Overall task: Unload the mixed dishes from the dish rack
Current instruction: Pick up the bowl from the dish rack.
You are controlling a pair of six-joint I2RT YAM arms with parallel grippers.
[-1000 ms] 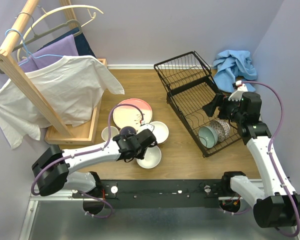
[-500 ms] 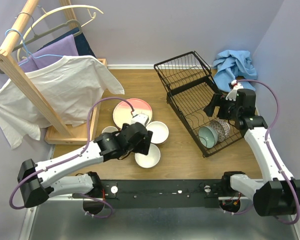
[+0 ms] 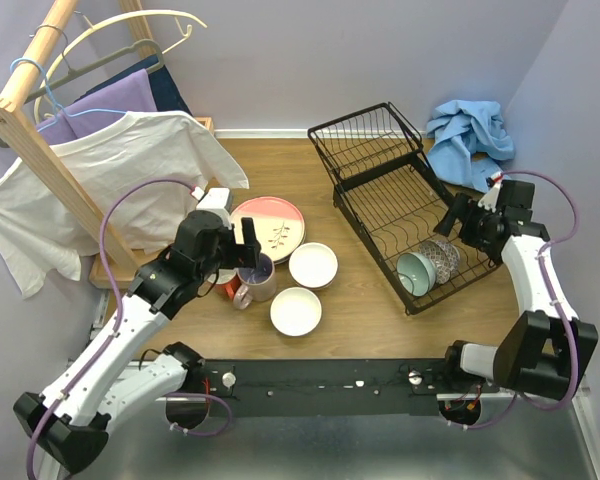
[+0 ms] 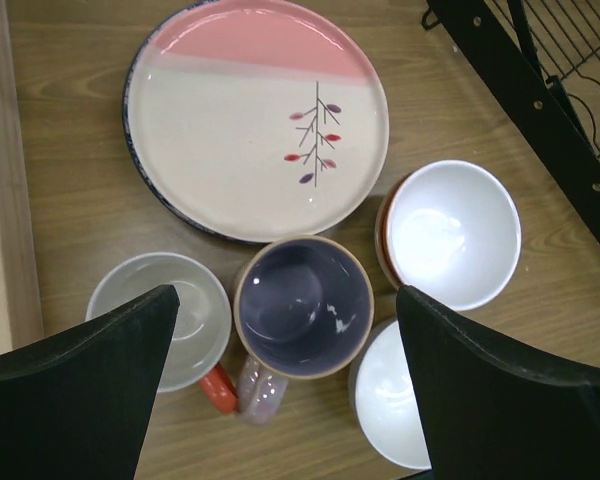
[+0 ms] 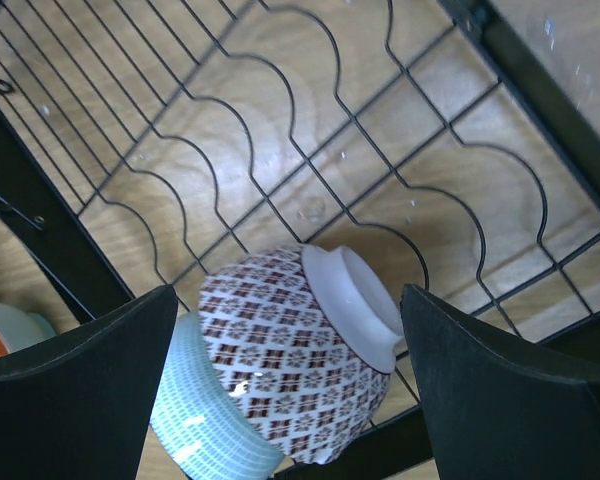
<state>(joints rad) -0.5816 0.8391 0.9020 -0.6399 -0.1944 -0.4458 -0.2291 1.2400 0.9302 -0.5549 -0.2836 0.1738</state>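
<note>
Now that my left pincer (image 4: 280, 300) has let go and lifted, jaws wide apart, the purple-inside mug (image 3: 258, 270) stands unloaded at the plate's (image 4: 250, 130) six o'clock; farther, at three o'clock, my right pincer (image 5: 288, 300) gapes over the patterned bowl (image 5: 280, 390) left in the dish rack (image 3: 375, 250)

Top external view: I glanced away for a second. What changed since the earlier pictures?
The left gripper let go of the purple-inside mug, opened and rose back leftward. The right gripper, open, drew back toward the dish rack's right edge. The plate, white bowls and the rack's two bowls stayed put.
</note>
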